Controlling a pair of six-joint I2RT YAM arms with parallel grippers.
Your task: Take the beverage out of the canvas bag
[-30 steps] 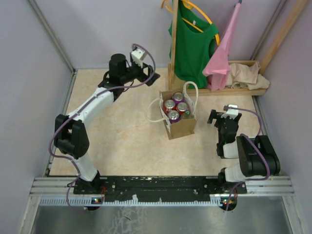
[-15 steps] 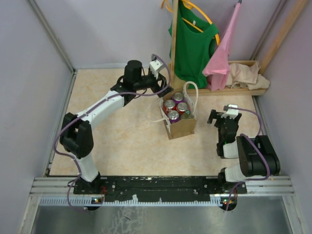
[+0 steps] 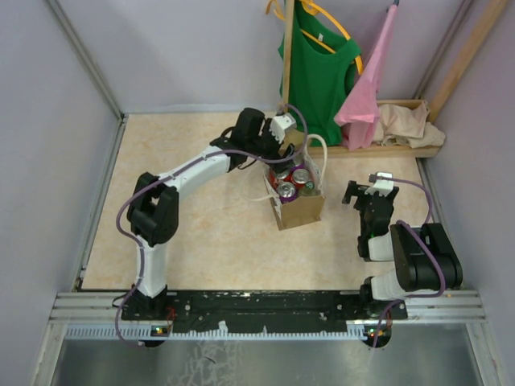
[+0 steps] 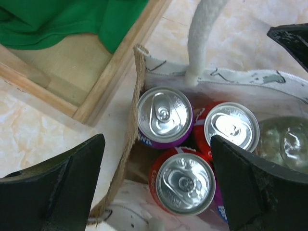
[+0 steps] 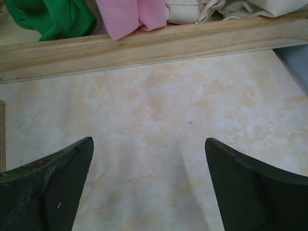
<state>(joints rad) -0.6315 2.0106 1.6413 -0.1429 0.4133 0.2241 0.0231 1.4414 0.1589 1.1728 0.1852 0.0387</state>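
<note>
The tan canvas bag [image 3: 299, 207] with white rope handles [image 3: 315, 149] stands mid-table. It holds several cans. In the left wrist view I see a purple can [image 4: 164, 115], a red can [image 4: 185, 183], another red can [image 4: 232, 126] and a clear bottle top [image 4: 284, 142] inside the bag's rim [image 4: 136, 96]. My left gripper [image 3: 282, 161] is open and hovers over the bag's back-left corner; its jaws [image 4: 158, 142] straddle the purple and near red cans from above without touching. My right gripper [image 3: 366, 197] is open and empty right of the bag, over bare floor [image 5: 149, 144].
A wooden rack [image 3: 286, 72] stands right behind the bag, with a green shirt [image 3: 318, 72], a pink garment [image 3: 370, 80] and a beige cloth heap [image 3: 406, 121]. Its base beam [image 5: 144, 48] runs ahead of my right gripper. Walls close in left, right and back.
My left arm has swung right from the back-left of the table to above the bag's opening. The right arm and the bag have not moved.
</note>
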